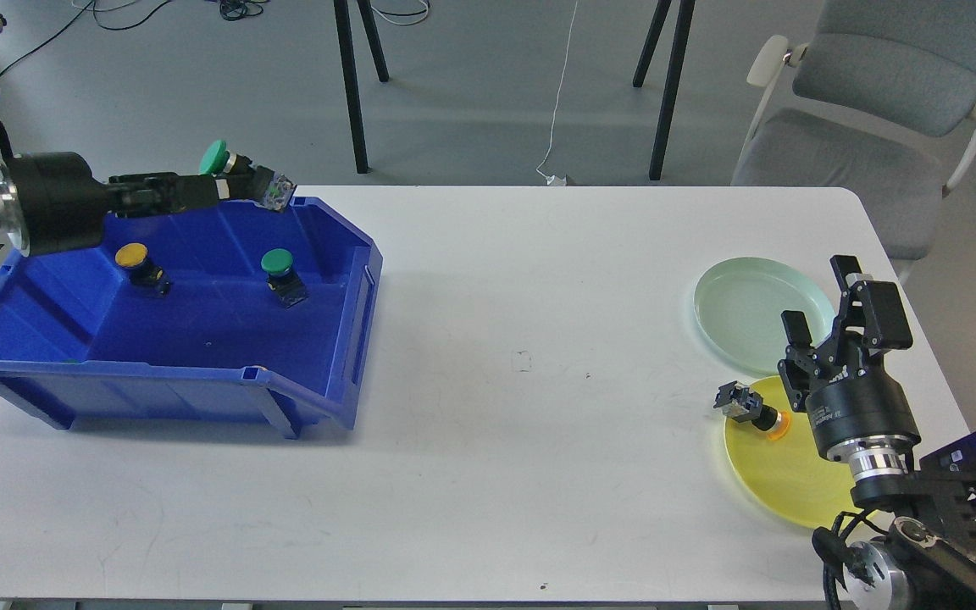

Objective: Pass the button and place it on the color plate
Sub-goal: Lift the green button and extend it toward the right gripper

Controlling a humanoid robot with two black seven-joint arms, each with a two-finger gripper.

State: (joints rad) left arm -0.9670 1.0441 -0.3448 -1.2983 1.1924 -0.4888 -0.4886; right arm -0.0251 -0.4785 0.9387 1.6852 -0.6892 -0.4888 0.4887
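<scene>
Head view: left tool [230, 182] clamps the green button [219, 158]; right tool [818, 309] gapes, arm bases cropped.

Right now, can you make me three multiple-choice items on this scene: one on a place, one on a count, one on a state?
1. Where does the orange button lie?
A. in the blue bin
B. on the yellow plate's left edge
C. on the pale green plate

2. How many buttons rest inside the blue bin?
A. one
B. two
C. four

3. What is the state of the left end effector?
A. shut on a green button, raised above the bin
B. open and empty over the table
C. resting on the yellow plate

Key: 1 B, the orange button sits tipped on the rim of the yellow plate, clear of the pale green plate. 2 B, only the yellow button and one green button stand on the bin floor. 3 A, the held green button shows at the fingertips, above the bin's back wall.
</scene>
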